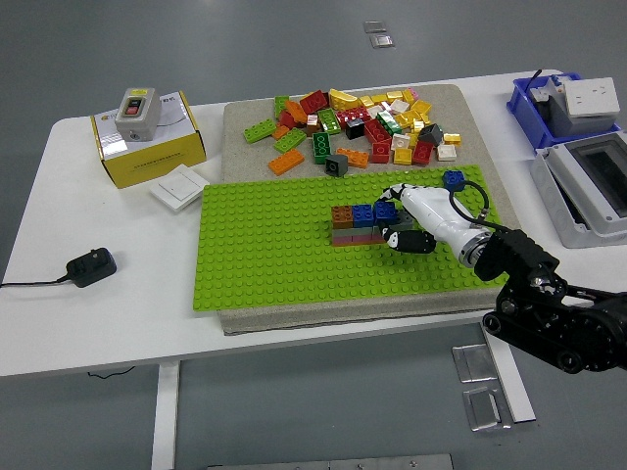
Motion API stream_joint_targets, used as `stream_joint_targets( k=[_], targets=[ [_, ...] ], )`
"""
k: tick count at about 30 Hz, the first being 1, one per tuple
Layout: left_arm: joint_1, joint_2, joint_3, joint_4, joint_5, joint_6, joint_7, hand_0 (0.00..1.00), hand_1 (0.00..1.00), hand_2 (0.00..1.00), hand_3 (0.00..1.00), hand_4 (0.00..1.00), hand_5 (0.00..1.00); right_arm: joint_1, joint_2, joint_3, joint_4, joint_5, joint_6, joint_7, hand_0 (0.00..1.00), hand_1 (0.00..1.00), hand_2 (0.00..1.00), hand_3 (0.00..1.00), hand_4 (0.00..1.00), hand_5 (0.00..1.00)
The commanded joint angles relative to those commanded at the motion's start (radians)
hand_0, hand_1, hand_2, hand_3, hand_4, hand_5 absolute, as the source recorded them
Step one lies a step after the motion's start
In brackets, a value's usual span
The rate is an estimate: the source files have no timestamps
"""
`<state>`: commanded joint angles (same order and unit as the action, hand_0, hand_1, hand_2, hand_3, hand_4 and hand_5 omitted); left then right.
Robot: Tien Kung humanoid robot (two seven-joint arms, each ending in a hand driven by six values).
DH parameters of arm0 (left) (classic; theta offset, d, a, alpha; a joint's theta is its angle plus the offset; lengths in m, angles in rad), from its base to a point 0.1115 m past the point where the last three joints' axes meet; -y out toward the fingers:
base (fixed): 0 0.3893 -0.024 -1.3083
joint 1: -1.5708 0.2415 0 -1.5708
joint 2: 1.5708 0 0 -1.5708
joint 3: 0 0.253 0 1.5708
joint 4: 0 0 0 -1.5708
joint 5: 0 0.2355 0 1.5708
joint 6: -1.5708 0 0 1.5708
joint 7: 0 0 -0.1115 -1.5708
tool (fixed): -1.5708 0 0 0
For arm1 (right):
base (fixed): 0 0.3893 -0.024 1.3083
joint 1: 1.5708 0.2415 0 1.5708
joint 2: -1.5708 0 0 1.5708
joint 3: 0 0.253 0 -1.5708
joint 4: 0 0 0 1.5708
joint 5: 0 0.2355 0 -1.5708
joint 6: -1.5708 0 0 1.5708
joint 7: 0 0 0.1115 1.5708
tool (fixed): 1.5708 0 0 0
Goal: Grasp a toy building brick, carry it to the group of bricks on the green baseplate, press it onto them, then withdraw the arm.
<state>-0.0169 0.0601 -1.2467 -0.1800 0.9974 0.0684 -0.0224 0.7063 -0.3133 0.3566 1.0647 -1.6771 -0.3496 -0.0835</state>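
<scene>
Seen from the head camera: right hand (407,217), white-shelled on a black arm, reached in from the lower right over the green baseplate (265,259). Fingers curled down around a blue brick (386,210) at the right end of the group of bricks (359,223); thumb tucked low beside the group's right side. Grip apparently closed on that brick, though contact under the fingers mostly hidden. Blue brick seated at the top of the group, level with a second blue brick and a brown brick (342,214) to its left. Grey and pinkish layers visible beneath them, resting on the baseplate studs.

Lone blue brick (454,180) stood near the baseplate's far right corner, apart from the group. Loose pile of bricks (358,123) in red, yellow, green, orange and white lay on the beige mat (245,119) beyond the baseplate's far edge.

On the white counter (59,323) to the left: yellow box (149,147) with a grey switch unit on top, white wall switch (178,185) just beside it, black power adapter (90,266) with its cord running off the left edge. At the far right: blue bin (525,102) holding a white socket plate, and a grey enclosure (588,186) just in front of it.

Left arm not in view.
</scene>
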Motion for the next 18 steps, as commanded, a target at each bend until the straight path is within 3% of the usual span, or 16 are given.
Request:
stream_joint_targets(
  k=[13, 14, 18],
  targets=[
    [0.001, 0.002, 0.002, 0.000, 0.000, 0.000, 0.000, 0.665, 0.661, 0.585, 0.608, 0.206, 0.702, 0.004, 0.000, -0.003, -0.004, 0.002, -0.001, 0.001, 0.762, 0.829, 0.873, 0.608, 0.473, 0.347],
    [0.001, 0.002, 0.002, 0.000, -0.001, 0.000, 0.000, 0.665, 0.661, 0.584, 0.608, 0.207, 0.703, 0.004, 0.000, -0.004, -0.005, 0.002, -0.001, 0.001, 0.763, 0.831, 0.881, 0.696, 0.474, 0.348],
    [0.002, 0.002, 0.003, 0.000, -0.001, 0.000, 0.000, 0.665, 0.661, 0.584, 0.608, 0.207, 0.703, 0.003, 0.000, -0.006, -0.006, 0.003, 0.000, 0.001, 0.763, 0.831, 0.881, 0.696, 0.474, 0.348]
  ],
)
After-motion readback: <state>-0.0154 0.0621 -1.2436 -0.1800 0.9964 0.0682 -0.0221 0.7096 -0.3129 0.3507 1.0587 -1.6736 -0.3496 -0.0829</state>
